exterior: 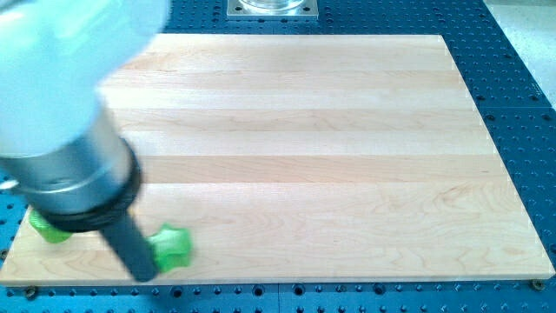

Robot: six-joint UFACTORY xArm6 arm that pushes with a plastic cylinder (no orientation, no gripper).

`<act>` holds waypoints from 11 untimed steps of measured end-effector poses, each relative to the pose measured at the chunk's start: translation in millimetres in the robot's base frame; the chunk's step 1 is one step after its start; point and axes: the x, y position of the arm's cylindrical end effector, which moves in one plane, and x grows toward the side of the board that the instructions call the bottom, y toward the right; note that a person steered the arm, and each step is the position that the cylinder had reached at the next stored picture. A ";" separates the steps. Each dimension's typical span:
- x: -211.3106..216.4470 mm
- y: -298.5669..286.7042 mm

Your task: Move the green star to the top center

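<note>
**Star at bottom-left corner; tip at its left side, push line not yet set**

Location. The green star lies on the wooden surface near its bottom-left corner, close to the bottom edge. A second green block lies further left, near the left edge, largely hidden by the arm housing; its shape cannot be made out.

Tool. This rig carries no jaws; nothing is grasped. The rod points straight down, and my tip sits at the bottom edge, just left of the star and slightly below it. Contact appears likely but cannot be confirmed, as the rod covers the star's left flank.

Assessment. The target, the middle of the top edge, is well apart from the star, up and to the right. The task stands at its start.

Recommendation. From the present position a push would drive the star mainly right, along the bottom edge. The tip should sit squarely below-left of the star, opposite the target, before pushing. The push should pass through the star's centre; an off-centre contact on its points is likely to spin it aside. Keep clear of the second block.
</note>
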 end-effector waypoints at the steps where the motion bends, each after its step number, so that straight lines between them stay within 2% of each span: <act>1: -29.0 79.9; 3: -5.2 70.2; 4: -67.6 78.5; 5: -65.4 97.2; 6: -6.3 95.9; 7: -64.4 146.0; 8: -177.4 139.0; 9: -256.6 131.3; 10: -192.1 144.1; 11: -201.8 83.1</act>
